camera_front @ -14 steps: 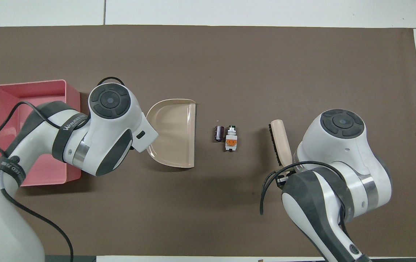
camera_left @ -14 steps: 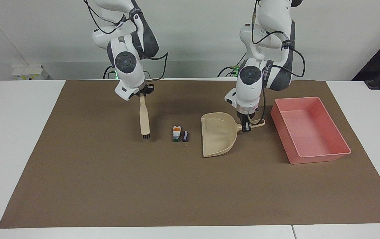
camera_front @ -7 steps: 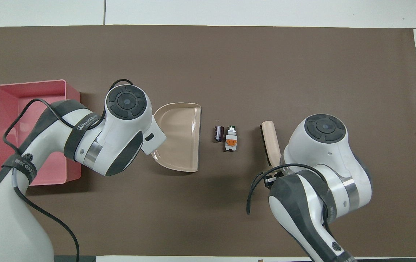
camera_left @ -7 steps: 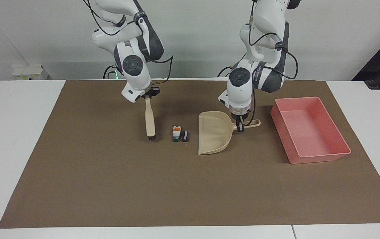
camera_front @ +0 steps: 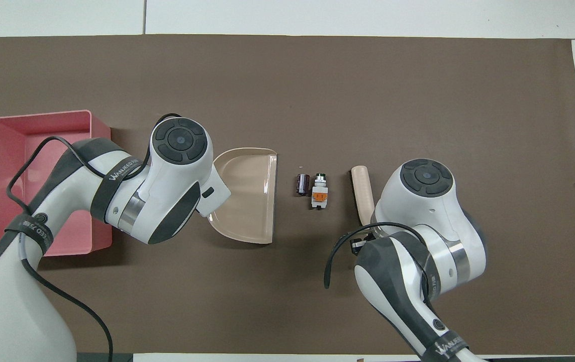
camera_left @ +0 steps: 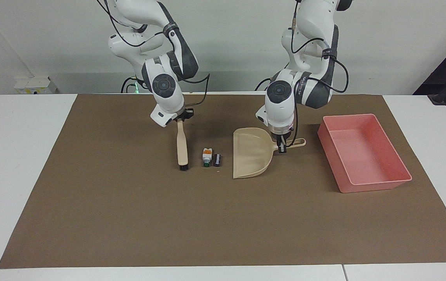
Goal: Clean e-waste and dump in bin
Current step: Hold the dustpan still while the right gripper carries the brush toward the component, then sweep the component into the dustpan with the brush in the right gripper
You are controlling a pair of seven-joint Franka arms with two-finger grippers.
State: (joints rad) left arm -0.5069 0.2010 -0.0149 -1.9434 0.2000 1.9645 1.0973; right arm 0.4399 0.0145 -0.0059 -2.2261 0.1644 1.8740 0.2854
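We are clenching the brush (camera_left: 182, 146) in our right gripper (camera_left: 180, 120) and the dustpan (camera_left: 251, 153) handle in our left gripper (camera_left: 282, 147). The e-waste (camera_left: 211, 158), probably light, hard, skittering, is lying mid-mat between them; the bin (camera_left: 379, 128) is sitting near the mat's edge at the left arm's end.

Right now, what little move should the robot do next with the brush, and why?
Probably sweep the brush sideways toward the dustpan. The right gripper holds it, bristles down beside the two e-waste parts, which still lie on the mat between brush and dustpan. The left gripper holds the dustpan's handle, mouth facing them.
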